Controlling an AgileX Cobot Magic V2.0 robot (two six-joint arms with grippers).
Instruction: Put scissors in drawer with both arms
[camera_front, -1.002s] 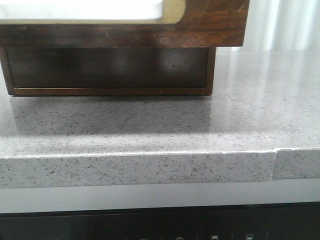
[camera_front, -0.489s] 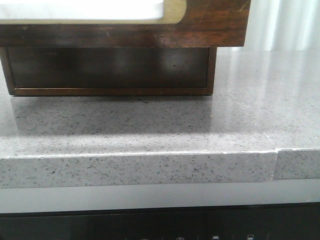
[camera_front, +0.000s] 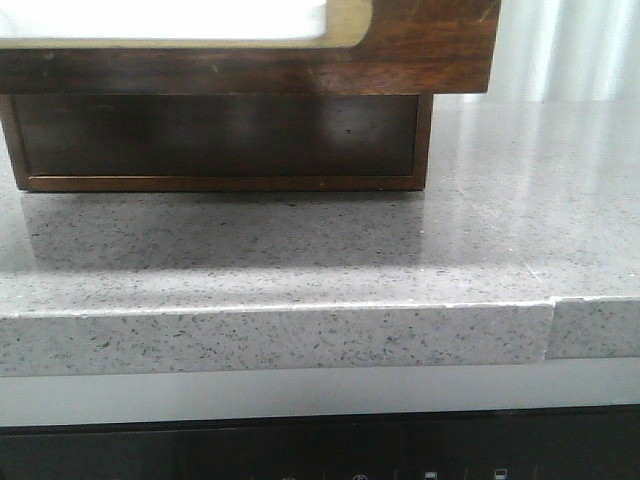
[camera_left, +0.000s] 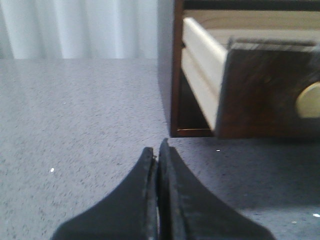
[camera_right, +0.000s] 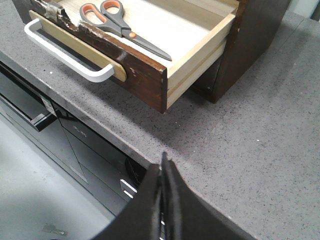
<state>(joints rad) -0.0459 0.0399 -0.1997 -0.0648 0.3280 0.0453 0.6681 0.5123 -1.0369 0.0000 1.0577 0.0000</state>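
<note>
Grey scissors (camera_right: 123, 27) lie in drawer (camera_right: 145, 80), tool (camera_right: 164, 165) apart.

In the front view the wide dark brown scratched wooden drawer (camera_front: 420, 45) is cut off by the top and left edges, so its inside cannot be seen there, and neither arm shows. In the left wrist view the same drawer front (camera_left: 270, 90) is blurred and runs off the right edge. In the right wrist view one orange-lined loop of the small grey-handled scissors (camera_right: 125, 27) is clipped by the top edge, and the white bar handle (camera_right: 70, 57) partly hides the tan rim.
</note>
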